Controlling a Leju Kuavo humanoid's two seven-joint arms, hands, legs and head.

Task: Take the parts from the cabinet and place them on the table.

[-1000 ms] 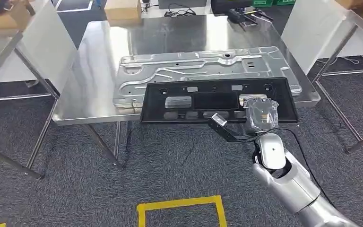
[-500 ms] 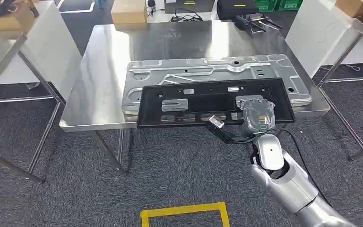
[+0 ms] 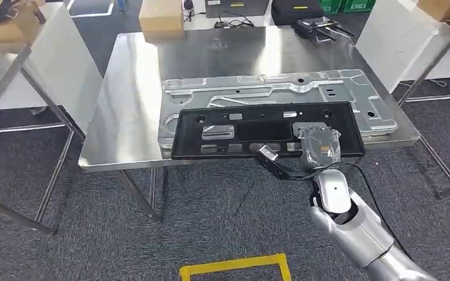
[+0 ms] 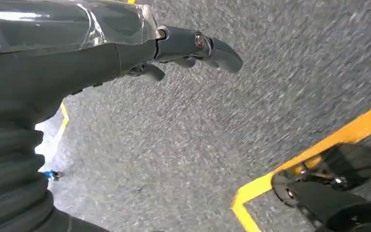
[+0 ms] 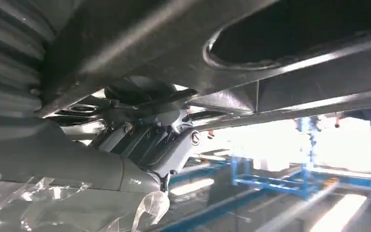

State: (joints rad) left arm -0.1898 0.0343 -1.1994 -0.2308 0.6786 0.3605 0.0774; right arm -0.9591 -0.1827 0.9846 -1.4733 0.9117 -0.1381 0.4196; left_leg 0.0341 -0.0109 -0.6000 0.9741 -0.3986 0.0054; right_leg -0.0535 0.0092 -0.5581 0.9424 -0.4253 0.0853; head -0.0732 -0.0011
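Note:
A long black plastic frame part (image 3: 252, 130) is held over the near edge of the steel table (image 3: 129, 117), above a large silver stamped metal plate (image 3: 281, 91). My right hand (image 3: 319, 143), wrapped in clear film, grips the frame at its near right side. In the right wrist view the fingers (image 5: 149, 140) curl up under the black frame (image 5: 270, 63). My left hand (image 4: 183, 48) hangs over the grey carpet, fingers loosely curled and holding nothing.
Cardboard boxes (image 3: 163, 13) and dark equipment (image 3: 316, 23) sit beyond the table's far edge. More steel tables stand at the left (image 3: 0, 64) and right (image 3: 439, 29). Yellow tape (image 3: 234, 266) marks the carpet near my feet.
The whole view has shifted as I stepped closer to the table. My right hand has carried the black frame farther over the table and the metal plate.

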